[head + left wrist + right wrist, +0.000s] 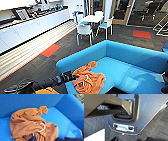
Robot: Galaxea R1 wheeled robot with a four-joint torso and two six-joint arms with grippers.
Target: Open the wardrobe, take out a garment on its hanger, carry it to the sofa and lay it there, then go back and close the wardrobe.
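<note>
the orange hoodie [88,79] lies crumpled on the blue sofa [130,53] seat, near its front edge by the left arm — the white hanger [41,127] hook pokes out of the folds. the left gripper [71,76] touches the cloth's edge; its jaws are wide apart.

Bare sofa [140,72] seat right of the crumpled garment [88,80].
</note>
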